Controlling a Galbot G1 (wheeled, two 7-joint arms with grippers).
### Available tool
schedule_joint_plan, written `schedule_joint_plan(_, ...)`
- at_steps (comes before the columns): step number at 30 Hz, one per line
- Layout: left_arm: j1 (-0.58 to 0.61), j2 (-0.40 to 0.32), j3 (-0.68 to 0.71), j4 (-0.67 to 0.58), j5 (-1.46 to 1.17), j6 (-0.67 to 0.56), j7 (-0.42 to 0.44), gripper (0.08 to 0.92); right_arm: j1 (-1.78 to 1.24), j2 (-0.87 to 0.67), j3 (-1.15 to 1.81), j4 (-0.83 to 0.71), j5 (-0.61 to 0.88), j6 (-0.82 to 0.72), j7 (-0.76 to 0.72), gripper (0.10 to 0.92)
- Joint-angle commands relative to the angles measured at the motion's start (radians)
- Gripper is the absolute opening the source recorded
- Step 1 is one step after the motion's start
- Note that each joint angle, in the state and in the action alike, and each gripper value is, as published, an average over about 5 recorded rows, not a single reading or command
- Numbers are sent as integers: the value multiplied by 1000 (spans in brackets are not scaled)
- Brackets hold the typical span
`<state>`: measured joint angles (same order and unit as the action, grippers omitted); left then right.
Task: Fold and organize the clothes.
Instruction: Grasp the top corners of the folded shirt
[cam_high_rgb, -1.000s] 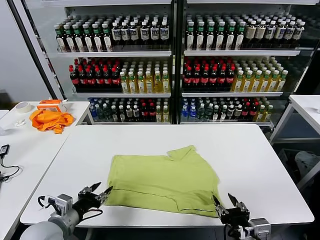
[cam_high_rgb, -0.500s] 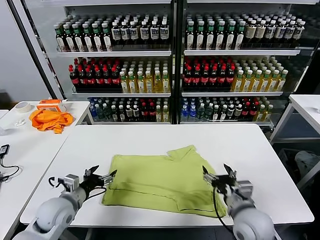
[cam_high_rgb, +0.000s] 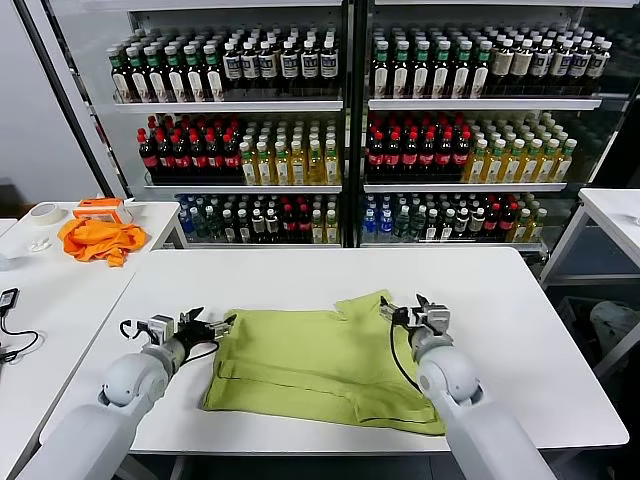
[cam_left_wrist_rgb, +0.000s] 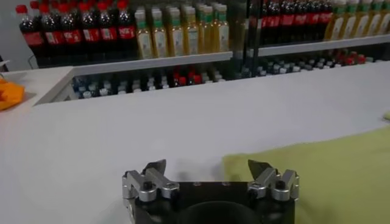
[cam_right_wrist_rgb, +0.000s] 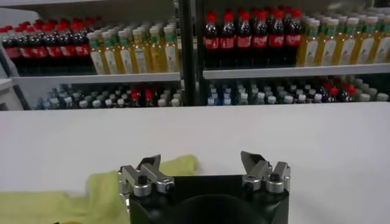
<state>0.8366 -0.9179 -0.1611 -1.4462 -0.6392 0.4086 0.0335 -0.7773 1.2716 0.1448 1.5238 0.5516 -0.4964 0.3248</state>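
white table (cam_high_rgb: 500, 290): green t-shirt (cam_high_rgb: 320, 365) between left hand (cam_high_rgb: 208, 324), right hand (cam_high_rgb: 400, 308); both wide open, empty.

I count one lime-green T-shirt (cam_high_rgb: 325, 365) on the one white table (cam_high_rgb: 500, 300) in front of me. I have two grippers out: my left gripper (cam_high_rgb: 208, 325) and my right gripper (cam_high_rgb: 403, 308), both with fingers spread. On the side table (cam_high_rgb: 60, 290) I see one orange cloth (cam_high_rgb: 100, 240) and one tape roll (cam_high_rgb: 44, 213). Behind stand two fridge cabinets (cam_high_rgb: 345, 120), three shelves showing in each; the bottles are too many to count.
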Motion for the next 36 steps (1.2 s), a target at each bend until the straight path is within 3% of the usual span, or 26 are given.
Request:
schedule_joint_plan(1,-115,-7,60,134,4,-19,25,823,111,83,-35,-220,-22,28,-17,823)
schedule_joint_plan(18,-68,-5,38,73,-5,-23,43,823,116,115,-43,-254,-18,2,16,798)
schedule_joint_plan(23,-49,-8,39,68,-2,-28,60,778,99,110,-46,-220,-10,-17,26,664)
schedule_joint_plan(36,-28,-28,39,63,-2,-32,69,403,83,99,-44,-202,-11,-21,23,291)
